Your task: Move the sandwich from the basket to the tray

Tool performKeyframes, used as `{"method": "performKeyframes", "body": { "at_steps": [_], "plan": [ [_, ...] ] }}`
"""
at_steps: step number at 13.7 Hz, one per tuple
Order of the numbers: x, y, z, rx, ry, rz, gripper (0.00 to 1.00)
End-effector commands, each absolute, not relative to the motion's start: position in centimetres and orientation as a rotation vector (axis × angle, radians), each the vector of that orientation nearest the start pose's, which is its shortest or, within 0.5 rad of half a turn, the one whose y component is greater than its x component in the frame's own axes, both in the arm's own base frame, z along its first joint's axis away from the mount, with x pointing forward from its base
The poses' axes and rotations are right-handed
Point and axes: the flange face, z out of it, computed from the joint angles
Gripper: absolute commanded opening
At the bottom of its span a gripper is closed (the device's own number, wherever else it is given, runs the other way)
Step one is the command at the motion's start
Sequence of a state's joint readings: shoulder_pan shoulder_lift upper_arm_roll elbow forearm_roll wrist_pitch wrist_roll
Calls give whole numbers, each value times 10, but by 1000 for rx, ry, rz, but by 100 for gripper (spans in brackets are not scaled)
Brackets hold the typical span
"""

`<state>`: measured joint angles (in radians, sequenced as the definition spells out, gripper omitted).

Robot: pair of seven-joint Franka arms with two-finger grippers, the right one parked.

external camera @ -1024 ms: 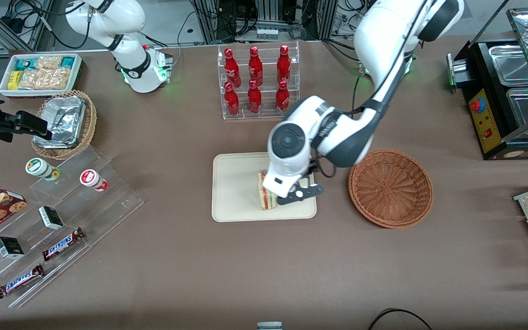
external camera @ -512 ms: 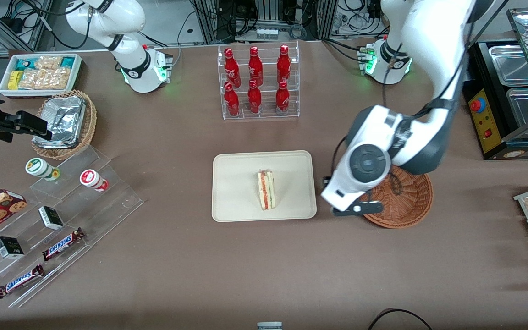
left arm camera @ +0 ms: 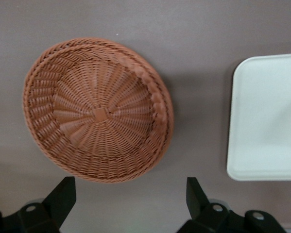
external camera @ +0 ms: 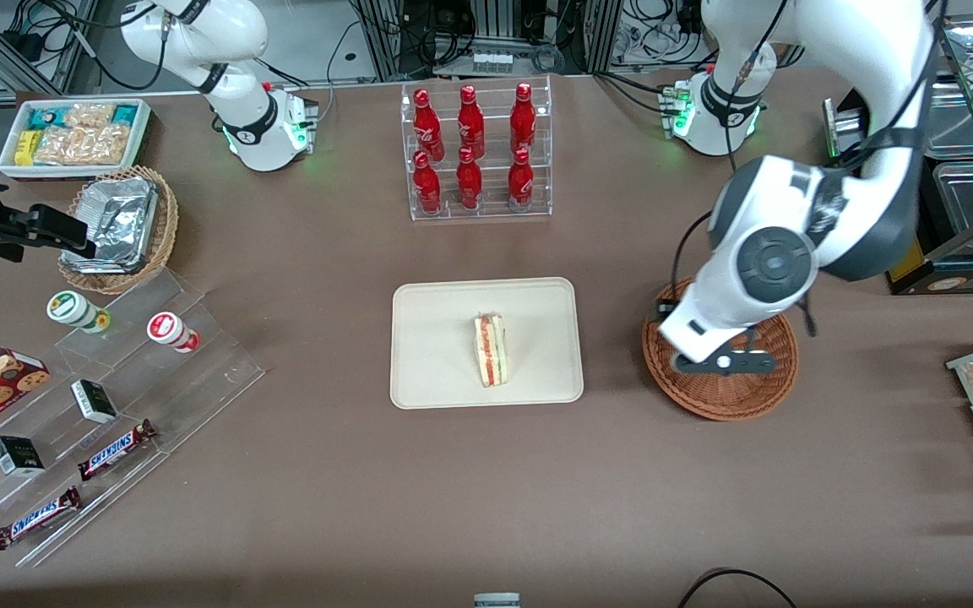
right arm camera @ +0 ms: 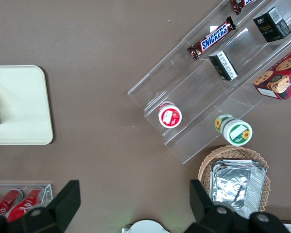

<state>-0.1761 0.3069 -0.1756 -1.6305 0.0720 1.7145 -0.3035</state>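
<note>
The brown desk (external camera: 301, 473) carries everything the job concerns, and judging by how things lie the job looks essentially finished. The cream tray (external camera: 436, 338) sits near the middle of the desk, nearer the front camera than the clear rack of red bottles (external camera: 474, 152), and the sandwich (external camera: 491, 350) stands on it on edge, its red and green filling showing, touched by nothing. Just beside the tray, toward the working arm's end of the desk, the reddish-brown basket (left arm camera: 94, 116) holds nothing; the wrist camera looks straight down into its bare woven bottom. The gripper (external camera: 723, 361) hangs above that basket, well apart from the sandwich, its fingers (left arm camera: 62, 196) spread wide with nothing between them. What is left, as far as I can judge, is only for the arm to pull clear and park; the sandwich itself needs no further handling unless it tips.
</note>
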Motion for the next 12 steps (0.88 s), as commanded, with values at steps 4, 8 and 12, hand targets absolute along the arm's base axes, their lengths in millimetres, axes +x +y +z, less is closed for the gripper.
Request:
{"method": "performKeyframes", "body": {
  "at_steps": [4,8,12],
  "plan": [
    [563,-107,504,-3076,255,319,100],
    [545,-66,553,-3092,308,281,100],
    [529,-37,596,-3089,286,249,100]
  ]
}}
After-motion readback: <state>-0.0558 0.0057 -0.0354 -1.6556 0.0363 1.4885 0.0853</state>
